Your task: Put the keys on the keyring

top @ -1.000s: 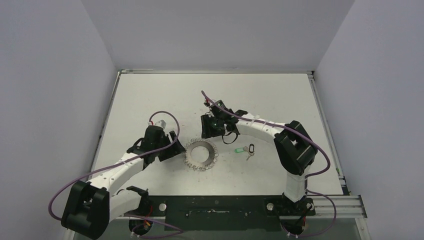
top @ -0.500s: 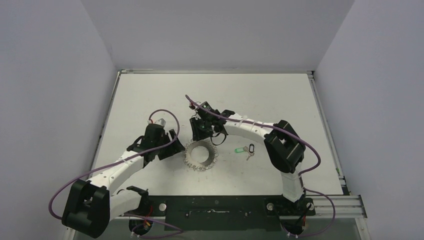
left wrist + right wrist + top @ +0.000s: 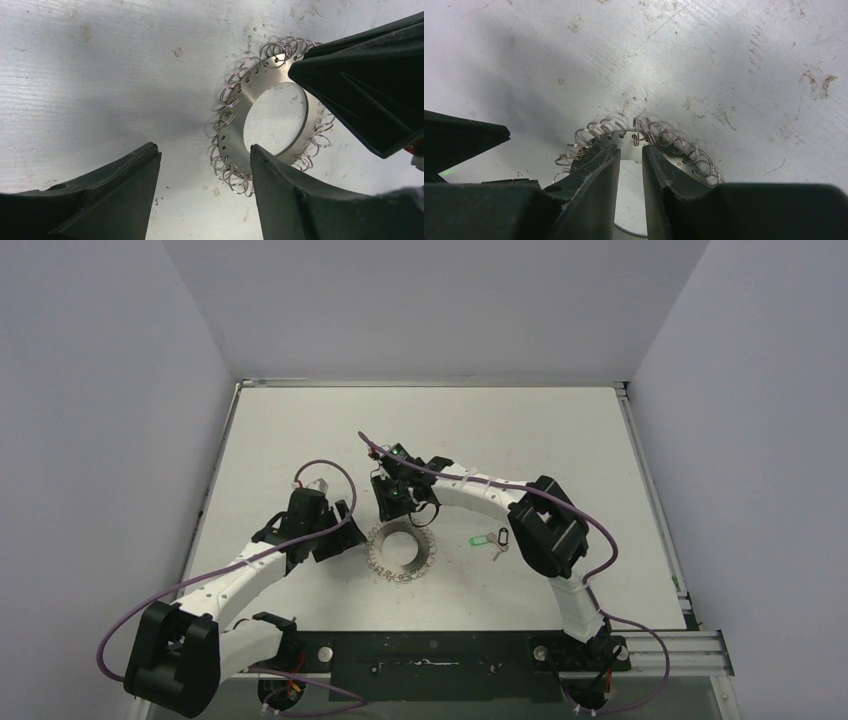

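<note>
One keyring, one bunch of keys, two grippers on my screens

I count one keyring, flat on the table with its hole facing up; it's round, so I call no long axis. One bunch of keys lies at its 3 o'clock, well apart: one green tag, one black tag, one small key. The bunch runs roughly 9 to 3, green end at 9. The key itself is too small for me to read its heading. My left gripper sits near the ring's 9 o'clock, jaws spread wide and holding nothing. My right gripper is on the ring's 12 o'clock rim with only a slit between the fingers and a wire loop at the gap; whether it pinches anything I can't tell
</note>
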Controlling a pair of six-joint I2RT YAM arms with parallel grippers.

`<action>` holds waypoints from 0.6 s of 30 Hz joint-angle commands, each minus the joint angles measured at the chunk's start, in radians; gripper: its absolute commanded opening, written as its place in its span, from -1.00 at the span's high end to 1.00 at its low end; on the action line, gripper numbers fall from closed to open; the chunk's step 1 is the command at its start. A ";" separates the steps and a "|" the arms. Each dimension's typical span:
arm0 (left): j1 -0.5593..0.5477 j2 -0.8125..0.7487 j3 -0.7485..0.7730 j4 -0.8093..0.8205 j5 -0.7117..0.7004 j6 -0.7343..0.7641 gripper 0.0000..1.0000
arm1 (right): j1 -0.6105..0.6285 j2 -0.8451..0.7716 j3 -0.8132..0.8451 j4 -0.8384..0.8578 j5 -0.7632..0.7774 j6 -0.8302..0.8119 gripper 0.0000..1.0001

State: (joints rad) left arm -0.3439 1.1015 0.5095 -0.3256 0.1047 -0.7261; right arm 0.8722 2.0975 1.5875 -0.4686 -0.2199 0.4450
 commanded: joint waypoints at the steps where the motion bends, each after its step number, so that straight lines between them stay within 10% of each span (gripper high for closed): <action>1: 0.012 -0.018 0.040 0.000 -0.011 0.004 -0.28 | 0.001 0.016 0.047 -0.010 0.031 0.005 0.52; 18: 0.028 -0.008 0.053 -0.012 -0.005 0.019 -0.28 | 0.000 0.053 0.056 0.027 -0.006 0.034 0.58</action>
State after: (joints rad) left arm -0.3241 1.1015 0.5198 -0.3412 0.1043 -0.7208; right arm 0.8722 2.1475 1.6009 -0.4706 -0.2176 0.4622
